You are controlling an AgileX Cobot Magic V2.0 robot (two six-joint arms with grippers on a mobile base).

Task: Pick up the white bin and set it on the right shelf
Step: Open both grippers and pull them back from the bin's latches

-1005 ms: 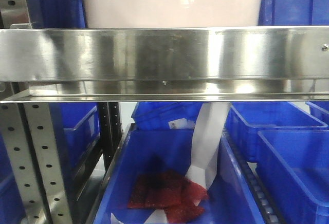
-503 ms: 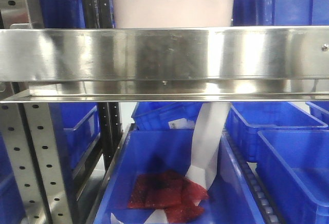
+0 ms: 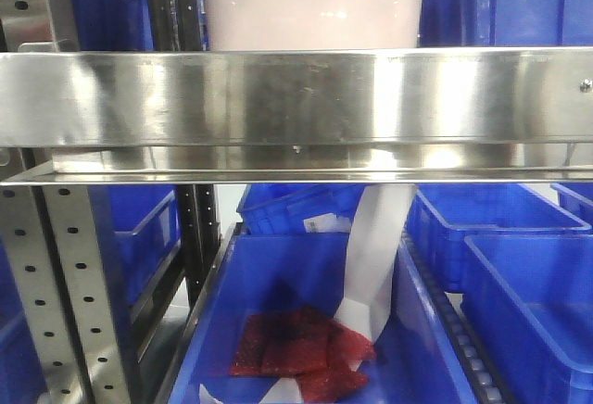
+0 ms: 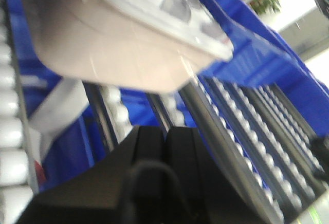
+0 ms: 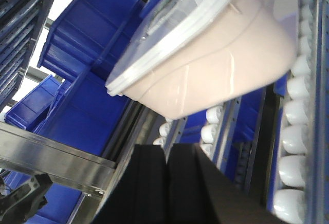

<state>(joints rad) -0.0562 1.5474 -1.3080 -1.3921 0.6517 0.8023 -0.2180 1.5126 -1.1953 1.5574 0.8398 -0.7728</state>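
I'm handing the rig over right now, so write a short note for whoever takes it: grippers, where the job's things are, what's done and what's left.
Left gripper: shut and empty, below the white bin.
Right gripper: shut and empty, also clear of the bin.
White bin: lid on, standing on the white rollers behind the front rail of the stainless-steel shelf, with blue crates on both sides.
Done: the bin appears to be placed on the shelf, with neither gripper holding it.
Left: likely only drawing both arms back. Whether the bin sits fully in, I cannot tell.
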